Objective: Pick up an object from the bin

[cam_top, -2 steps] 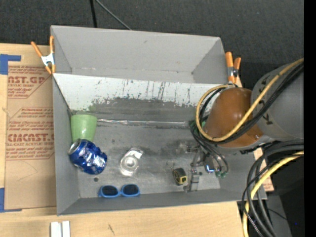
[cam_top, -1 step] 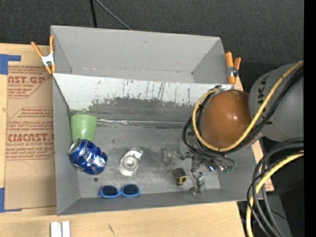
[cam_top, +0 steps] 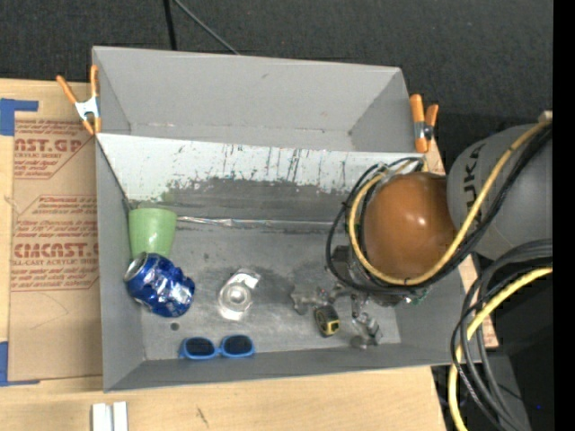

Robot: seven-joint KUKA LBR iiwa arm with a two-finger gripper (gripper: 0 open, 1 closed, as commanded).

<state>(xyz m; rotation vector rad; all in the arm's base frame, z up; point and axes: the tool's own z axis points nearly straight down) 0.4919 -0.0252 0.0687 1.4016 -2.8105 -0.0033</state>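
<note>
Grey bin (cam_top: 269, 241), lower right of frame: your gripper (cam_top: 352, 315) sits low, a small black-and-yellow piece (cam_top: 329, 325) just to its left, grip state unreadable.

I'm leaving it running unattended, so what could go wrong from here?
The gripper sits low in the right front corner of the bin, so it may scrape the wall there. The small dark-and-yellow thing beside it lies loose on the floor and could get pushed away rather than picked.
</note>
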